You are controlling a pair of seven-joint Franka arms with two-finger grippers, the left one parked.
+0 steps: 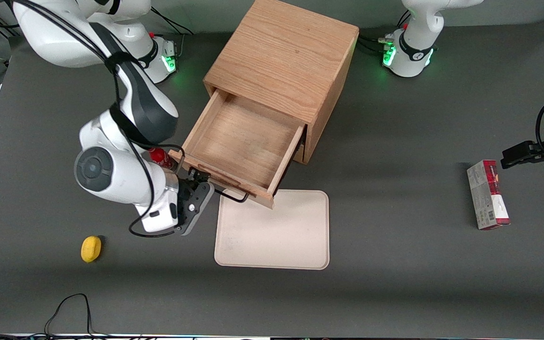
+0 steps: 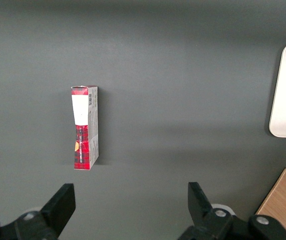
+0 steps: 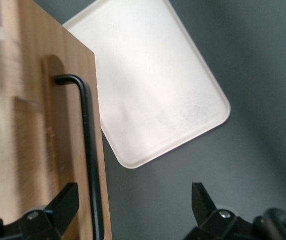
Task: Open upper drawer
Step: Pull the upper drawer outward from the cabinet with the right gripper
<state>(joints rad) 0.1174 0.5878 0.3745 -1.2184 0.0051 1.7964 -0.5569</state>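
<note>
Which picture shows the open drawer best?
The front view: the upper drawer shows whole, pulled out, its inside bare, the gripper at its handle. The right wrist view shows only its front, handle and part of its inside; the left wrist view shows none.

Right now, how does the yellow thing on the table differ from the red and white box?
The yellow thing is small and rounded; the box is long and flat-sided. The yellow thing lies toward the working arm's end, near the open gripper at the drawer handle; the box lies toward the parked arm's. Both rest on the table.
</note>
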